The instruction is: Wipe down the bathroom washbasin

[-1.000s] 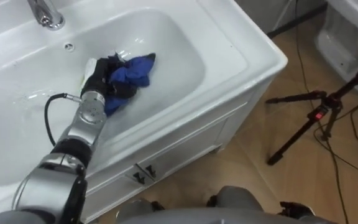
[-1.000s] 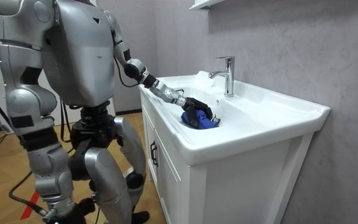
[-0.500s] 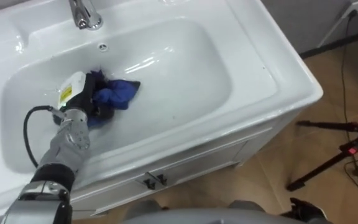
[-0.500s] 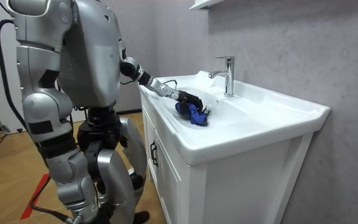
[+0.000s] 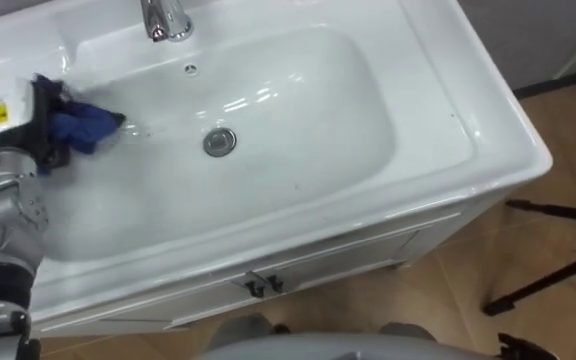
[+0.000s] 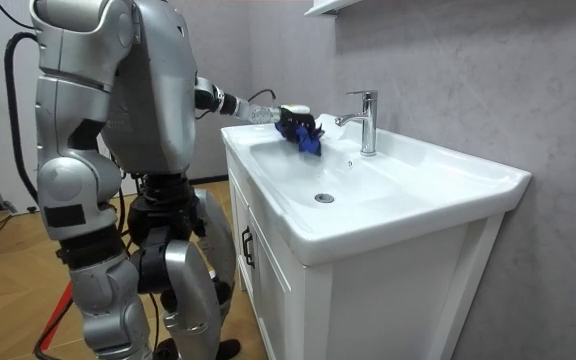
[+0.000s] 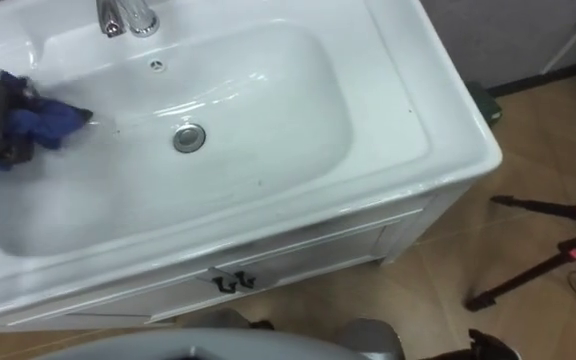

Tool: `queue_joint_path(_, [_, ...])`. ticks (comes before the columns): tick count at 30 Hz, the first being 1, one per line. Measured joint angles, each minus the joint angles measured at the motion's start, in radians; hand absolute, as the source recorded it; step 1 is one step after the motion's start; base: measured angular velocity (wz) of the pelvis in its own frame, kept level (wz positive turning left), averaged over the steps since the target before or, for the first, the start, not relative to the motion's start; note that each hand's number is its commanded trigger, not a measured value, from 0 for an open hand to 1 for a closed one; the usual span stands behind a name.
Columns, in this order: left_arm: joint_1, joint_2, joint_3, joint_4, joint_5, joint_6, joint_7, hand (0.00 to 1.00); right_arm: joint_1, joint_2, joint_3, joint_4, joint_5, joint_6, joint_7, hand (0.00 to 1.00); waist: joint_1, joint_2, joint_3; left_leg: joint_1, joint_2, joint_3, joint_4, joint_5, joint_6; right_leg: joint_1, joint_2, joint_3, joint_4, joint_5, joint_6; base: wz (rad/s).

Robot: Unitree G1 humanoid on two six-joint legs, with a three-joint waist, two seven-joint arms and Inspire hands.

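WIPE | crumpled blue cloth was at the left end of the white ceramic basin, near its rim | left hand had fingers curled round it, likely to keep wiping pressure on that wall | round metal drain lay well apart

Both eye views steeply down on basin, room view side-on from farther off, basin shared

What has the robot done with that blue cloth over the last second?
The left hand, keeping its grip on the blue cloth, swept it from the middle of the basin to the end on the robot's left. The drain, covered before, now lies bare. The tap and the basin stayed put; the eye views' shift is the camera's own.
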State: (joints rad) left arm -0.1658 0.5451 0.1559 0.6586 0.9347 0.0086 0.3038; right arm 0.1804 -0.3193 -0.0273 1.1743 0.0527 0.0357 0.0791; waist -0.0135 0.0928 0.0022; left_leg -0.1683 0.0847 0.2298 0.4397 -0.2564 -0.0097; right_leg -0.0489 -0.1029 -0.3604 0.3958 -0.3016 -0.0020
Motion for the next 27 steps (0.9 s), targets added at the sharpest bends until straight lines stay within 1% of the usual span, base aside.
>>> queue_joint_path(1, [-0.003, 0.008, 0.005, -0.001, 0.013, 0.017, 0.0, 1.0, 0.0, -0.001, -0.002, 0.008, -0.002, 0.001, 0.003, 0.0, 0.002, 0.001, 0.0007, 0.005, -0.001, 0.001, 0.0, 0.0, 0.0, 0.005, 0.0, 0.001, -0.001, 0.0, 0.0, 0.0])
queue_joint_path(2, [-0.003, 0.018, 0.008, -0.001, 0.023, 0.025, 0.0, 1.0, 0.0, -0.001, -0.013, 0.016, -0.013, 0.001, 0.006, 0.0, 0.004, 0.006, 0.0025, 0.006, -0.001, 0.001, 0.003, 0.0, 0.0, 0.007, 0.0, 0.001, -0.004, 0.0, 0.001, 0.0])
queue_joint_path(3, [-0.003, 0.022, 0.009, -0.001, 0.023, 0.029, 0.0, 1.0, -0.001, -0.001, -0.017, 0.02, -0.018, 0.002, 0.008, 0.0, 0.006, 0.007, 0.0036, 0.006, -0.001, 0.001, 0.004, 0.0, 0.0, 0.007, 0.0, 0.001, -0.004, 0.0, 0.001, 0.0])
queue_joint_path(6, [-0.003, 0.025, 0.019, -0.001, 0.025, 0.058, -0.001, 1.0, 0.009, -0.002, -0.039, 0.03, -0.024, 0.01, 0.008, 0.0, 0.012, 0.016, 0.0077, 0.007, -0.001, 0.0, 0.007, 0.0, 0.001, 0.007, -0.002, 0.002, -0.012, -0.002, 0.003, 0.0])
queue_joint_path(8, [-0.003, 0.025, 0.019, -0.001, 0.04, 0.075, -0.002, 1.0, 0.022, -0.002, -0.039, 0.028, -0.026, 0.01, 0.008, 0.0, 0.016, 0.019, 0.0071, 0.009, -0.001, -0.001, 0.005, 0.001, 0.002, 0.008, -0.003, 0.004, -0.014, -0.002, 0.003, 0.0])
queue_joint_path(12, [-0.003, 0.025, 0.025, -0.001, 0.05, 0.095, -0.002, 1.0, 0.035, -0.003, -0.039, 0.028, -0.045, 0.01, 0.009, 0.0, 0.018, 0.02, 0.006, 0.012, -0.003, -0.003, 0.002, 0.002, 0.004, 0.01, -0.002, 0.004, -0.013, -0.002, 0.003, 0.0])
queue_joint_path(17, [-0.006, 0.025, 0.026, -0.001, 0.052, 0.103, -0.002, 1.0, 0.034, -0.003, -0.039, 0.023, -0.065, 0.01, 0.01, 0.0, 0.018, 0.023, 0.0043, 0.016, -0.007, -0.006, -0.001, 0.002, 0.004, 0.011, -0.003, 0.004, -0.01, -0.002, 0.004, 0.0])
queue_joint_path(21, [-0.01, 0.025, 0.03, -0.016, 0.052, 0.103, -0.002, 1.0, 0.034, -0.004, -0.039, 0.019, -0.067, 0.009, 0.009, 0.0, 0.019, 0.019, 0.004, 0.018, -0.009, -0.008, -0.001, 0.002, 0.004, 0.012, -0.003, 0.004, -0.009, -0.003, 0.004, 0.0])
queue_joint_path(25, [-0.01, 0.025, 0.03, -0.092, 0.052, 0.104, -0.001, 1.0, 0.034, -0.006, -0.039, 0.018, -0.059, 0.009, 0.009, 0.0, 0.02, 0.008, 0.0031, 0.026, -0.01, -0.01, -0.01, 0.004, 0.004, 0.02, -0.003, 0.007, -0.014, -0.003, 0.004, 0.0])
queue_joint_path(27, [-0.01, 0.025, 0.03, -0.102, 0.051, 0.104, 0.0, 1.0, 0.034, -0.007, -0.039, 0.018, -0.056, 0.008, 0.008, 0.0, 0.019, 0.008, 0.0035, 0.038, -0.011, -0.01, -0.012, 0.003, 0.004, 0.032, -0.003, 0.007, -0.019, -0.003, 0.005, 0.0])
